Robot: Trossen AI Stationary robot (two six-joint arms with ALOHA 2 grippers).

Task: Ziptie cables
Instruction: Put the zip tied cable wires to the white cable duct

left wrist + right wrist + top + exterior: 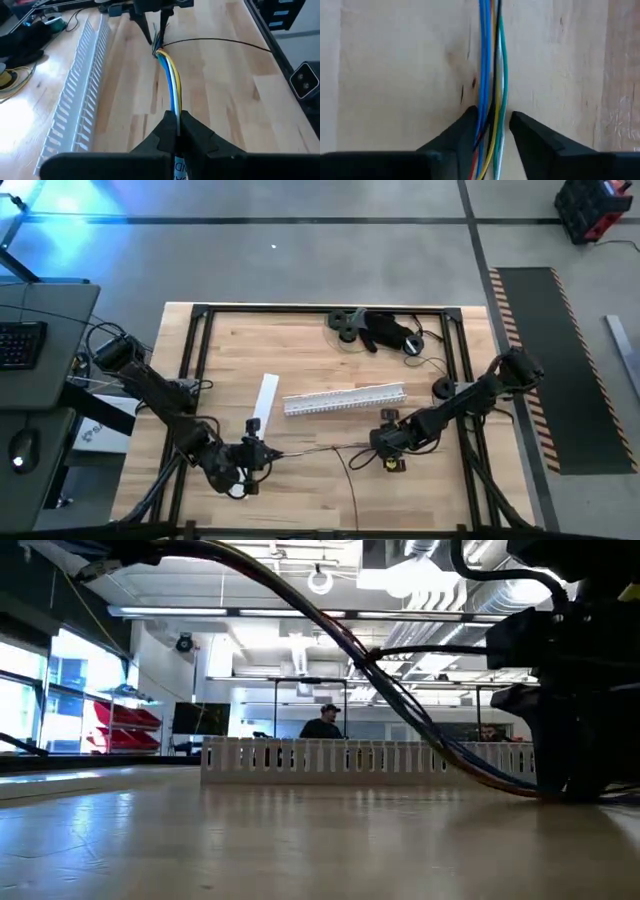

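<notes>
A light wooden table (300,350) in a black frame carries a white comb-toothed rail (345,400) lying across its middle, a flat white strip (264,397) just beside the rail's left end, and dark clutter (375,330) (parts too small to tell) at the far edge.

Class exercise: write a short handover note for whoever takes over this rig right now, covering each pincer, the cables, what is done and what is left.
Left pincer: shut on the cables, near the table's front edge.
Right pincer: around the same bundle's other end, fingers slightly open around the wires.
Cables: one slim bundle stretched between both pincers, in front of the white comb-toothed rail.
Done: wires gathered and held.
Left: a dark zip tie is looped around them, its long tail still sticking out; the flat white strip lies unused beside the rail.
</notes>
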